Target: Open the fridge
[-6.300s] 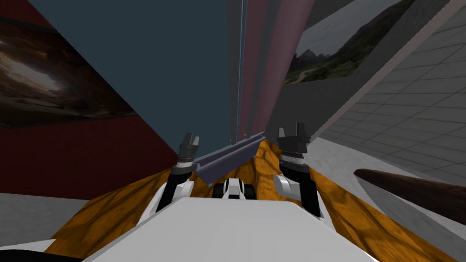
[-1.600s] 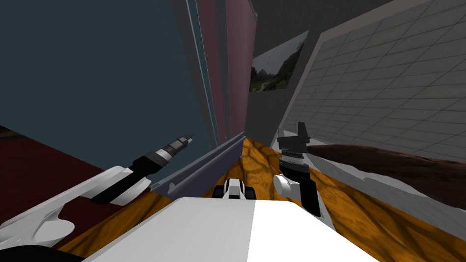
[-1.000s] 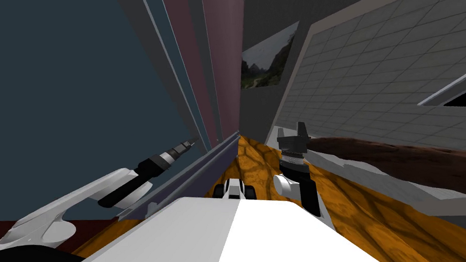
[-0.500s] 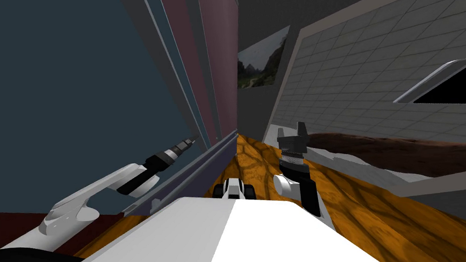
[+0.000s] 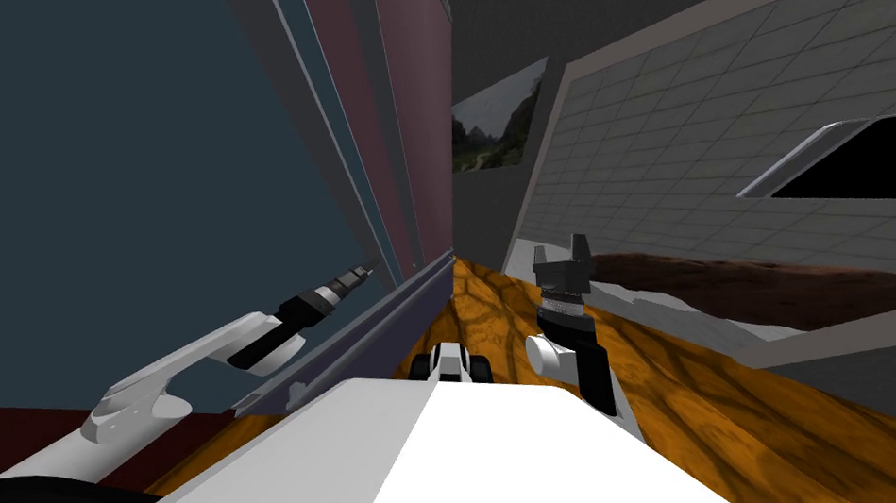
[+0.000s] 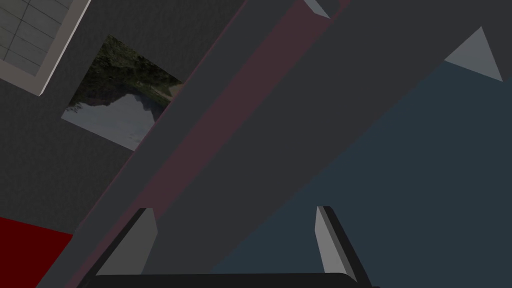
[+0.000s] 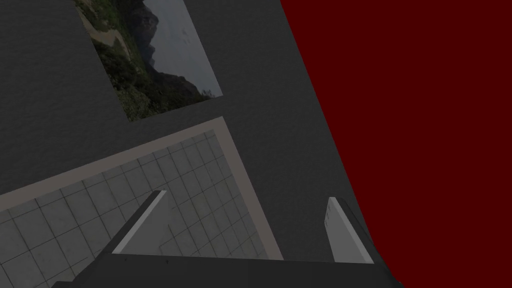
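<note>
The fridge (image 5: 149,162) stands close on my left, its dark blue door a stiff, heavy slab (probably seal-stuck). My left gripper (image 5: 369,265) is spread at the door's grey edge (image 6: 280,150), where I'd hook it. My right gripper (image 5: 559,250) hangs spread, idle.

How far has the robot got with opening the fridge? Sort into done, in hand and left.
Done: the left gripper is at the edge of the dark blue fridge door. In hand: its fingers stand open, gripping nothing. Left: grip and pull; whether the door is ajar, I cannot tell. The right gripper hangs open.
</note>
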Motion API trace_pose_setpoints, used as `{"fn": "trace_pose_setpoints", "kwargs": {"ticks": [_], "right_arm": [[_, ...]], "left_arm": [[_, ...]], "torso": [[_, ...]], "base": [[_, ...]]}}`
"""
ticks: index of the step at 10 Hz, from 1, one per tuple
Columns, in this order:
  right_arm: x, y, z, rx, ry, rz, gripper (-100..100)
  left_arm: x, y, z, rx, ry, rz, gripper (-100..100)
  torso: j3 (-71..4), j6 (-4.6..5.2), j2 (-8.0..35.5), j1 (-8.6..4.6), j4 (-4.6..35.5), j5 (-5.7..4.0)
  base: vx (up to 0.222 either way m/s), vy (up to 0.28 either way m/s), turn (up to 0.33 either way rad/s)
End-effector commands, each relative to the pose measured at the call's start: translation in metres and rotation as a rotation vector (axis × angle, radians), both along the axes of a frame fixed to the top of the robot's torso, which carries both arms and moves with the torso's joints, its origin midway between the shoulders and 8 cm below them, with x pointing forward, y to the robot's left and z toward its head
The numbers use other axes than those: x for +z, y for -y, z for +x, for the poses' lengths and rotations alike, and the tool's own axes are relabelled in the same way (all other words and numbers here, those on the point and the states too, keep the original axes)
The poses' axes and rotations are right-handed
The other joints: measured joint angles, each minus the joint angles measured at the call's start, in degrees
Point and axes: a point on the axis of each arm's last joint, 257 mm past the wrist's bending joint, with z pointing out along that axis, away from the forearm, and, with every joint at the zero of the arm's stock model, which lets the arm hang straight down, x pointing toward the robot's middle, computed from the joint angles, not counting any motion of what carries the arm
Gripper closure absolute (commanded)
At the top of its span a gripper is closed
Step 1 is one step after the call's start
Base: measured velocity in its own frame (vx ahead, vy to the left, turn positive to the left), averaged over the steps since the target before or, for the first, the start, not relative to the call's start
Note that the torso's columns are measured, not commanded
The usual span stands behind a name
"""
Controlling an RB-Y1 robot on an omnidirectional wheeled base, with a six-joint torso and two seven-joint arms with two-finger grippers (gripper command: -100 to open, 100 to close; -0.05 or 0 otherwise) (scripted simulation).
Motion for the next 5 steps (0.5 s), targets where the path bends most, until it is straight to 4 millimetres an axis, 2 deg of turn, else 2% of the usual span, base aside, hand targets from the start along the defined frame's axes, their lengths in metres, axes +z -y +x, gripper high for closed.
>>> {"fn": "trace_pose_setpoints", "kwargs": {"ticks": [1,3,4,5], "right_arm": [[0.000,0.000,0.000,0.000,0.000,0.000,0],[0.000,0.000,0.000,0.000,0.000,0.000,0],[0.000,0.000,0.000,0.000,0.000,0.000,0],[0.000,0.000,0.000,0.000,0.000,0.000,0]], "left_arm": [[0.006,-0.031,0.014,0.061,-0.002,0.021,-100],[0.012,-0.050,0.022,0.095,-0.001,0.031,-100],[0.014,-0.056,0.024,0.106,0.000,0.034,-100],[0.009,-0.050,0.021,0.094,-0.008,0.027,-100]], "torso": [[0.03,0.16,-0.02,-0.57,-0.15,-0.08],[-0.01,0.40,-0.07,-1.01,-0.16,-0.23],[0.06,0.34,0.02,-1.08,-0.13,-0.25],[0.09,0.38,0.06,-1.00,-0.11,-0.23]], "base": [[-0.085,-0.084,-0.188],[-0.068,-0.085,-0.209],[-0.032,-0.063,-0.069],[-0.023,-0.028,-0.005]]}}
